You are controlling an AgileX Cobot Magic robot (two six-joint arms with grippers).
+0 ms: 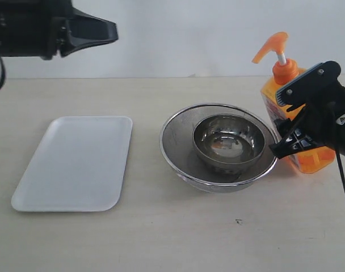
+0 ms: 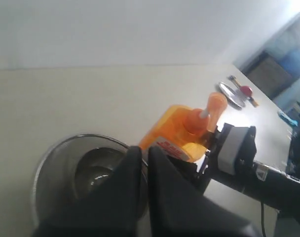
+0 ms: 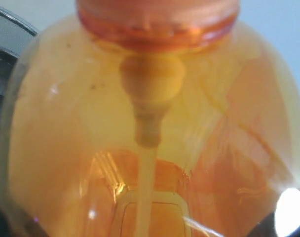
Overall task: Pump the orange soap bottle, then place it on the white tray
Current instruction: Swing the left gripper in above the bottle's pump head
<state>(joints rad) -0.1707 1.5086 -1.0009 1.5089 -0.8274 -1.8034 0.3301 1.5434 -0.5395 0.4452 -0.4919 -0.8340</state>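
The orange soap bottle (image 1: 270,96) is tilted in the right gripper, just beside the big steel bowl (image 1: 178,141) that has a small bowl (image 1: 229,141) inside. The white tray (image 1: 76,164) lies well apart, on the other side of the bowls. The right gripper (image 1: 277,123) has its jaws on both sides of the bottle body and seems to pinch it. The left gripper (image 1: 111,31) hangs high above the tray side, its fingers (image 2: 132,168) almost pressed together.
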